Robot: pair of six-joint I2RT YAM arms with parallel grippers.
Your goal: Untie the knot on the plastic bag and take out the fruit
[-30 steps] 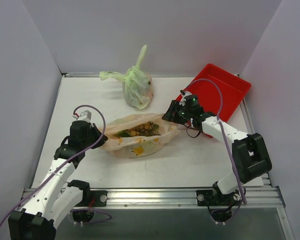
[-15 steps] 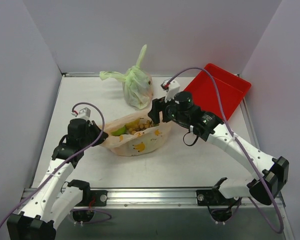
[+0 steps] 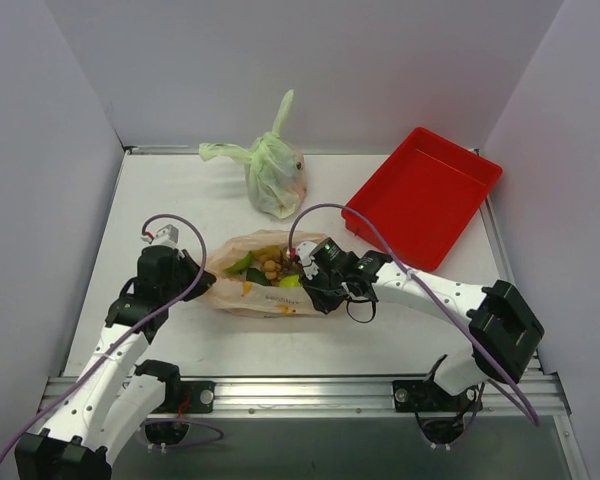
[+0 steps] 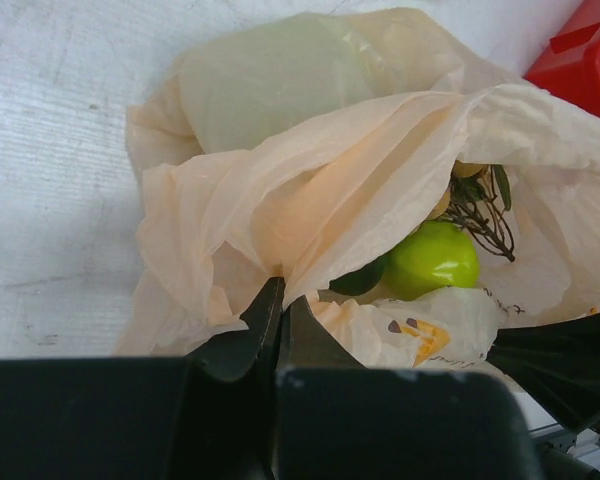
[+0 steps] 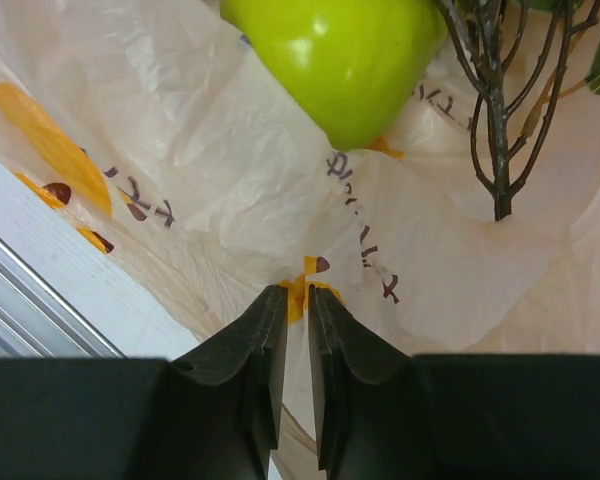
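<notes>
The pale orange plastic bag [image 3: 242, 294] lies mid-table with its mouth open; no knot shows. Fruit shows inside: a green apple [image 3: 289, 282], a cluster of small brown balls [image 3: 271, 267] and a green piece [image 3: 239, 263]. My left gripper [image 3: 202, 278] is shut on the bag's left rim, with film pinched between the fingers in the left wrist view [image 4: 280, 290]. My right gripper [image 3: 307, 291] is at the bag's right near side. Its jaws are nearly closed on a fold of printed film [image 5: 297, 295], just below the green apple [image 5: 340, 55] and bare twigs [image 5: 495, 110].
A tied light green bag [image 3: 274, 175] stands behind the orange bag. A red tray [image 3: 425, 195] sits at the back right. White walls enclose the table on the left, back and right. The right arm's cable loops over the bag.
My right arm swung over from the bag's right back rim and came down on its right near side, taking hold of film. The bag bunched up. The left gripper kept its hold.
</notes>
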